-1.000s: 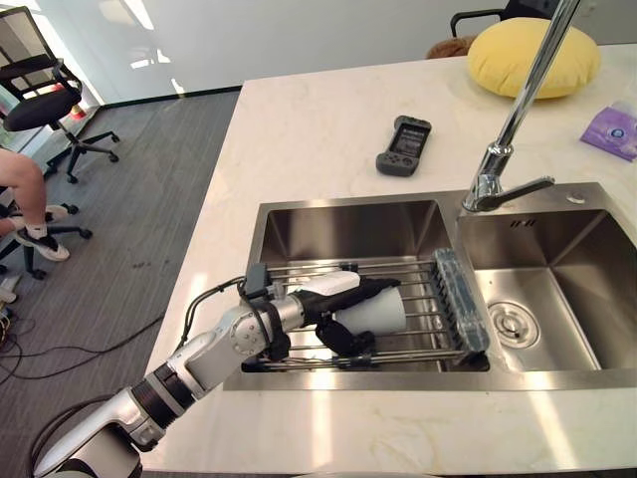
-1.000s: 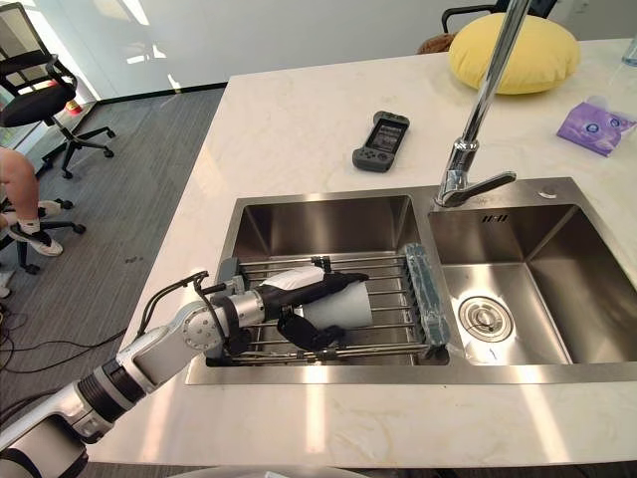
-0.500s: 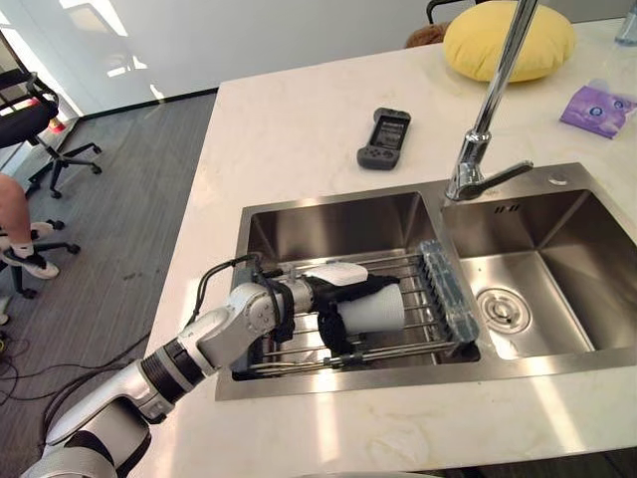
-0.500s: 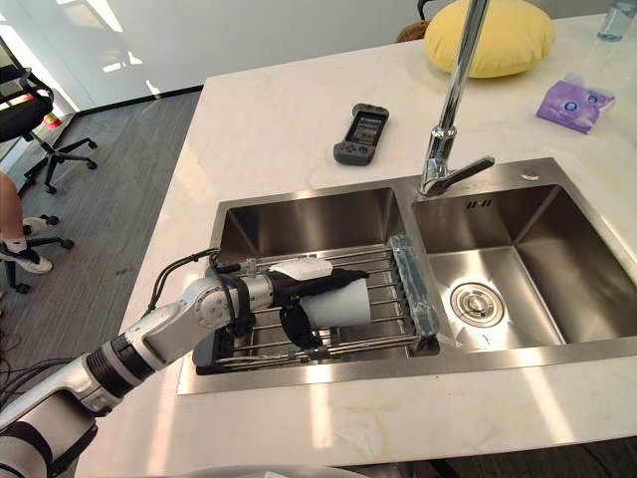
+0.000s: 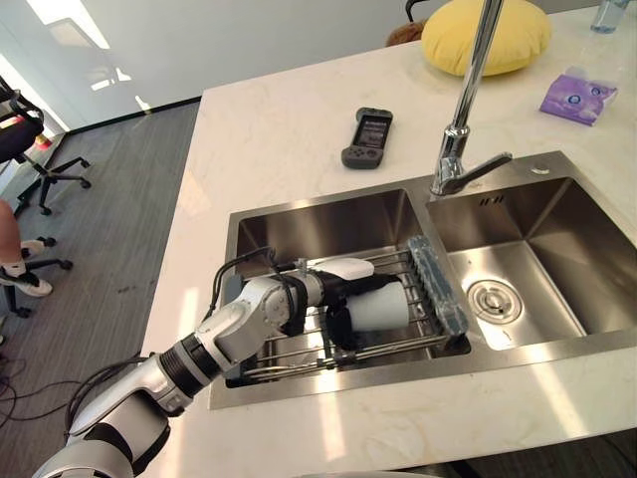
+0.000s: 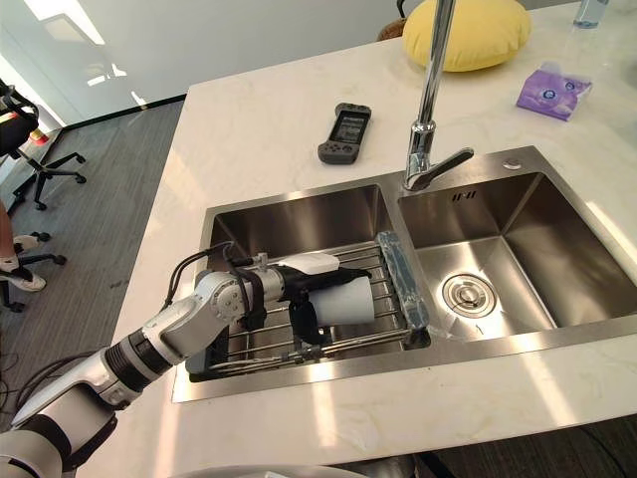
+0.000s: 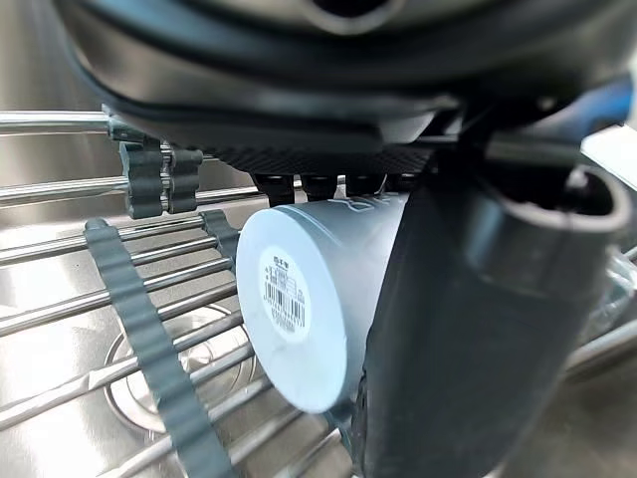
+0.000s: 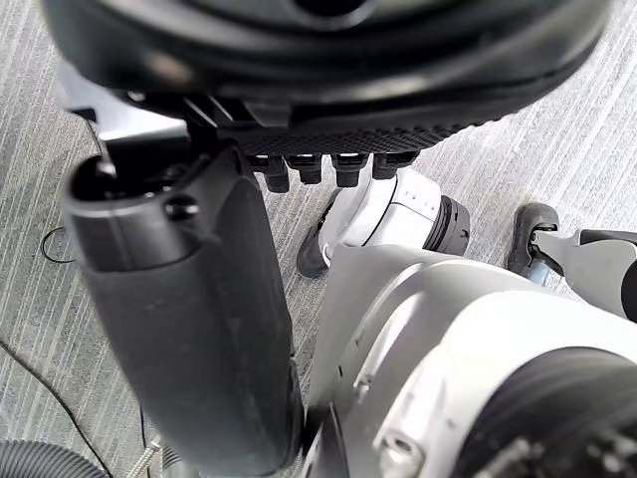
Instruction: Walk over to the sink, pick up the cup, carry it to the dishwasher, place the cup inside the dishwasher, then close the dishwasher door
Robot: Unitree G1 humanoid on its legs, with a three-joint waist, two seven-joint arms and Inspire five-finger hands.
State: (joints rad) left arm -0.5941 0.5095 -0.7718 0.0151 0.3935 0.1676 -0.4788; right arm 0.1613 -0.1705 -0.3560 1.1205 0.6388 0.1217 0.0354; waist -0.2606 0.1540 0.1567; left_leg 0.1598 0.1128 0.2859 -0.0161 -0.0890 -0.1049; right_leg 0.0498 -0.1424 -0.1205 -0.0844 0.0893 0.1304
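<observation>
The left hand [image 5: 338,289] has its fingers and thumb spread on either side of the cup [image 5: 383,311], which lies on its side on the wire rack [image 5: 289,351] in the sink's [image 5: 318,207] left basin. On lifting, the smooth cup may slip or twist, and the digits under it could catch 1 of the rack's bars. The right hand [image 8: 189,329] hangs idle over the floor.
</observation>
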